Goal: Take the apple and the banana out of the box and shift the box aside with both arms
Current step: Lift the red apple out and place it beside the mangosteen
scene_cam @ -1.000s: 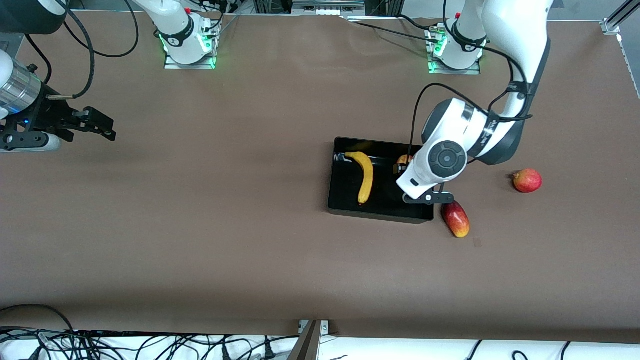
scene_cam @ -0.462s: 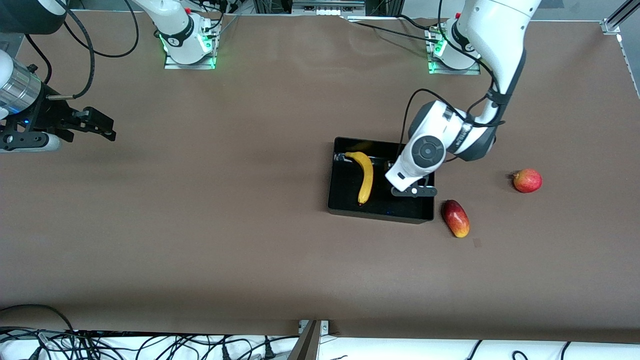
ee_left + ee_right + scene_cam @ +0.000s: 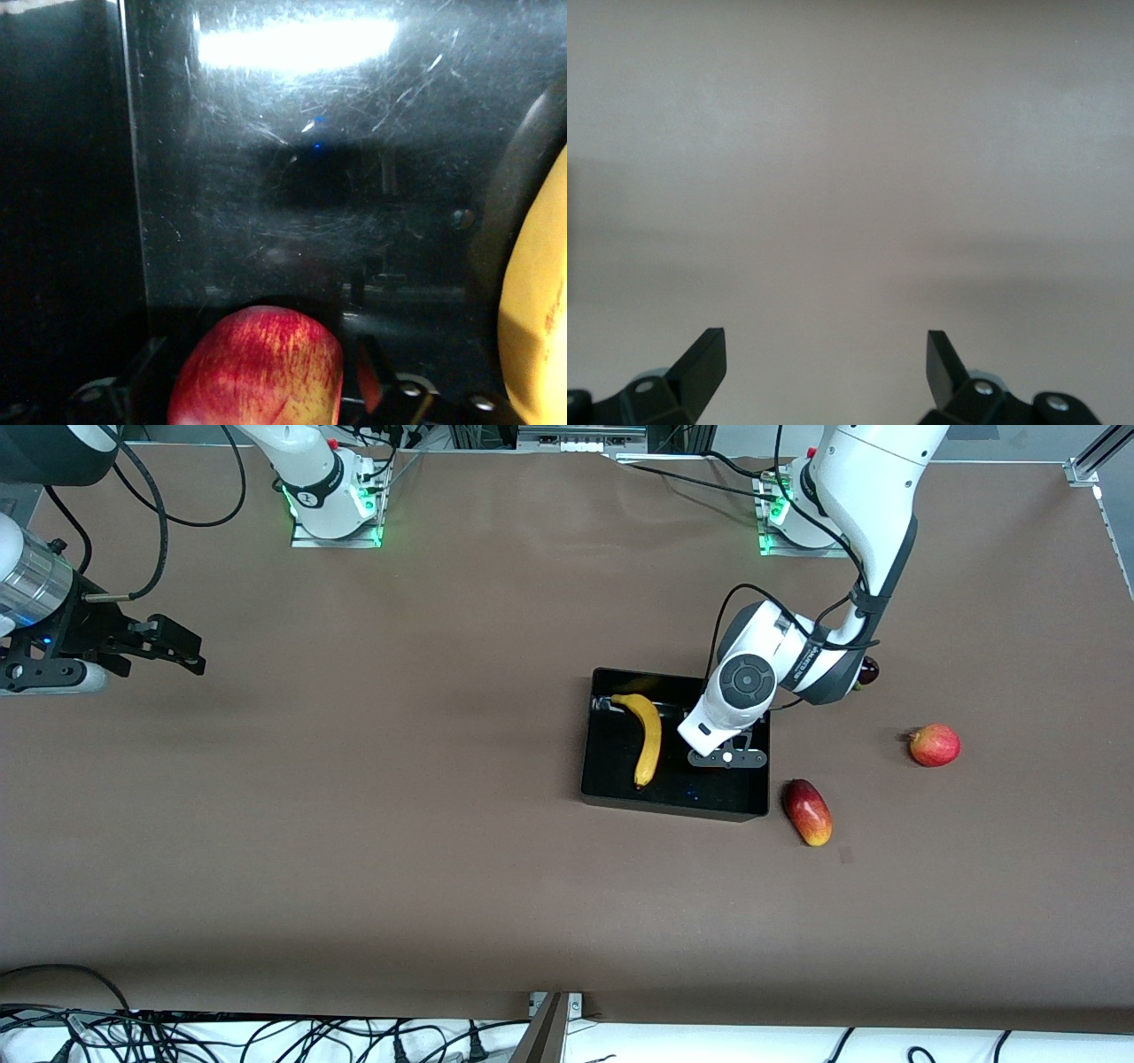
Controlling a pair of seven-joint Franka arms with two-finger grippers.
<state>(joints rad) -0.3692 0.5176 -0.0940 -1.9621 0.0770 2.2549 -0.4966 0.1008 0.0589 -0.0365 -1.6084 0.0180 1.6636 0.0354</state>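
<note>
The left gripper (image 3: 257, 390) has dropped into the box (image 3: 611, 784), fingers apparently straddling the apple (image 3: 259, 365) beside the banana (image 3: 649, 737); pinch centred, then lift straight, while the right gripper (image 3: 824, 367) waits spread, well apart.

Red-yellow apple (image 3: 257, 367) between the left pincer's fingers (image 3: 374, 382), on the glossy black box (image 3: 292, 177) floor, banana (image 3: 536, 310) beside

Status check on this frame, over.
Left gripper down in the box, straddling the apple. Banana beside it. Right gripper open, waiting over bare table.
</note>
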